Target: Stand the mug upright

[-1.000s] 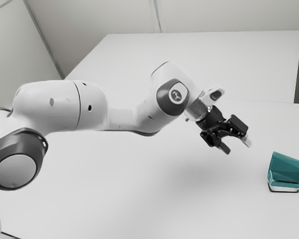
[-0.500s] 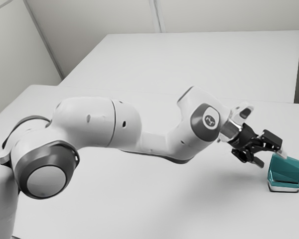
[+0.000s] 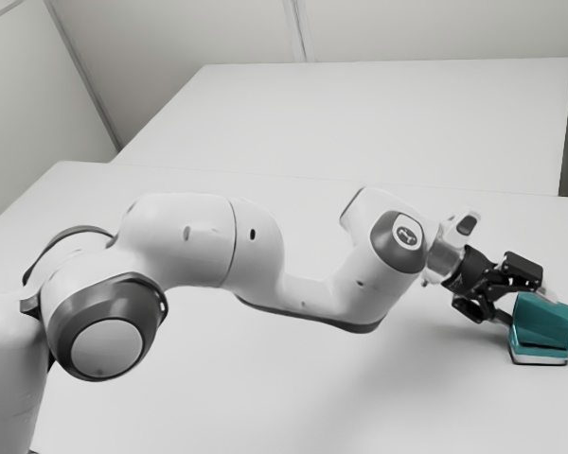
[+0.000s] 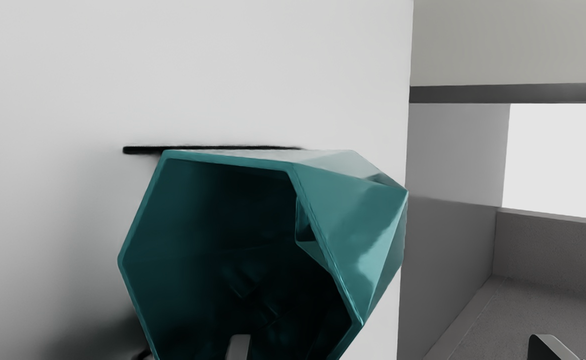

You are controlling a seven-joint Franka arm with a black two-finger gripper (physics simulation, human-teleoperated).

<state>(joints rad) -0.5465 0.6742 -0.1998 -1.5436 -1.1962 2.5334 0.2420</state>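
The teal faceted mug (image 3: 551, 323) lies on its side at the exterior view's right, with a pale strip along its lower edge. My gripper (image 3: 527, 307) is right at its near end, fingers apart. In the wrist view the open mouth of the mug (image 4: 382, 225) faces my hand. There, my gripper (image 4: 393, 347) has one fingertip (image 4: 239, 347) over the dark mouth, and the other stands outside, past the mug's side. Whether the first fingertip is inside the rim, I cannot tell. Nothing is held between the two.
The mug rests on a white table (image 3: 265, 378), near an edge of it in the wrist view. Beyond that edge are a grey wall and a lower grey floor (image 4: 537, 315). A large white panel (image 3: 379, 113) stands behind the table in the exterior view.
My gripper has moved toward the exterior view's right and down, from well apart from the mug to right beside it. The mug has not visibly moved.
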